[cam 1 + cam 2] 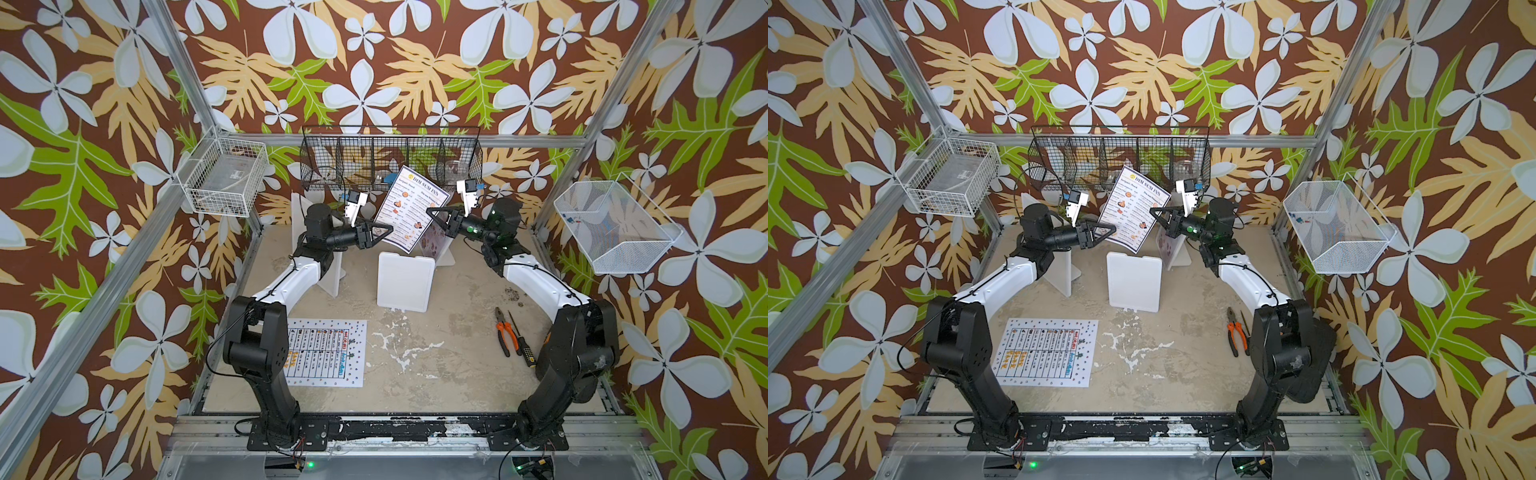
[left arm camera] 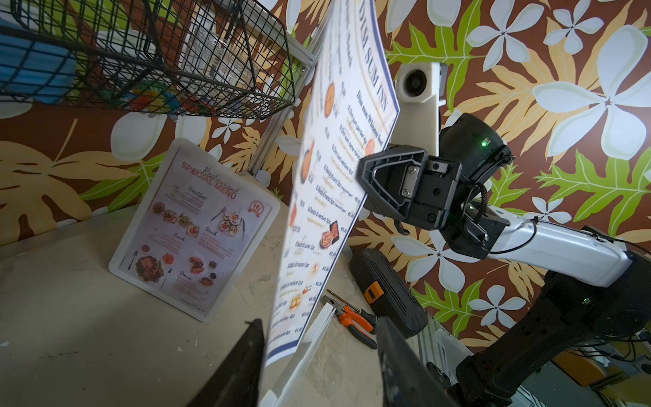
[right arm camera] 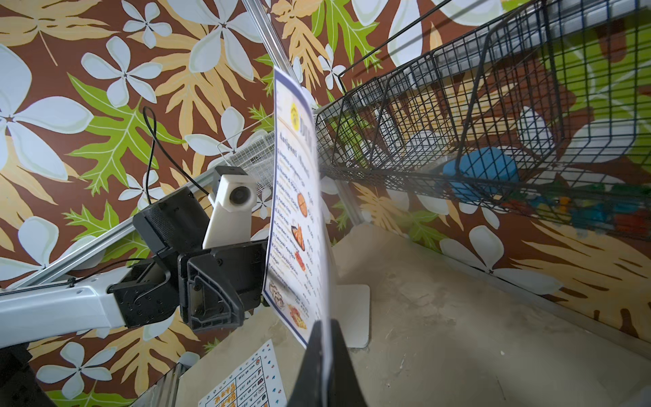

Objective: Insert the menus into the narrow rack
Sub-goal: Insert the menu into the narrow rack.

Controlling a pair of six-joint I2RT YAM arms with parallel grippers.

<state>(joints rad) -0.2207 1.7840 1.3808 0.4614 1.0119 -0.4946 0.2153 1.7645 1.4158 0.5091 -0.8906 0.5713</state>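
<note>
The dark-bordered DIM SUM INN menu (image 1: 409,203) hangs tilted in the air above the middle white narrow rack (image 1: 405,282), whose top edge (image 2: 313,338) shows just under the sheet. My right gripper (image 3: 326,327) is shut on the menu's right edge. My left gripper (image 2: 318,327) is open, its jaws astride the sheet's left edge, which lies close to one finger. The pinkish SPECIAL MENU (image 2: 193,229) stands in a white holder at the back right. The white dotted-border menu (image 1: 326,353) lies flat on the table front left.
Orange-handled pliers and a screwdriver (image 1: 509,332) lie at the right. Another white stand (image 1: 334,274) is behind my left arm. A black wire basket (image 1: 390,158) hangs on the back wall, and white baskets hang at the left (image 1: 224,178) and right (image 1: 615,224).
</note>
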